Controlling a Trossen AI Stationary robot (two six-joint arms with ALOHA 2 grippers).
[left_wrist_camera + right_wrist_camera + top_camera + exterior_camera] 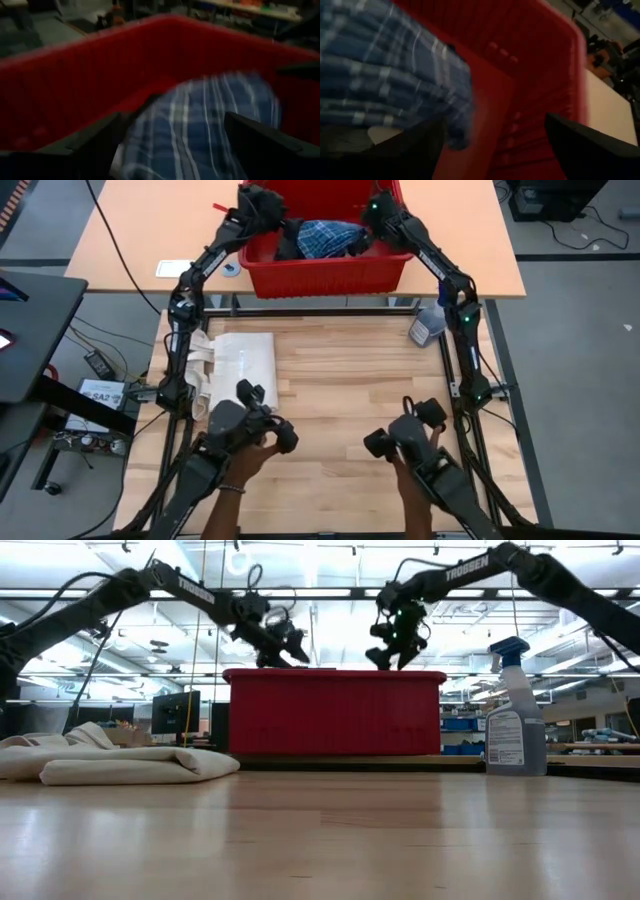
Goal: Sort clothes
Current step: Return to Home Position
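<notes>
A red bin (330, 275) stands on the far table beyond the wooden table top. In it lie the blue-and-white plaid piece (325, 237) and dark cloth (288, 242) beside it. I cannot tell the black piece from the charcoal shorts. My left gripper (266, 207) hovers open above the bin's left part, with the plaid piece (210, 120) below its fingers. My right gripper (373, 210) hovers open above the bin's right part, close to the plaid piece (385, 70) and the bin's inner wall (530, 75). In the low view both grippers (285, 645) (395, 645) stand above the rim.
A folded cream-white tote bag (240, 365) lies on the wooden table's left side. A spray bottle (428, 328) stands at its far right corner. A person's hands (250, 465) grip control handles at the near edge. The middle of the table (350, 380) is bare wood.
</notes>
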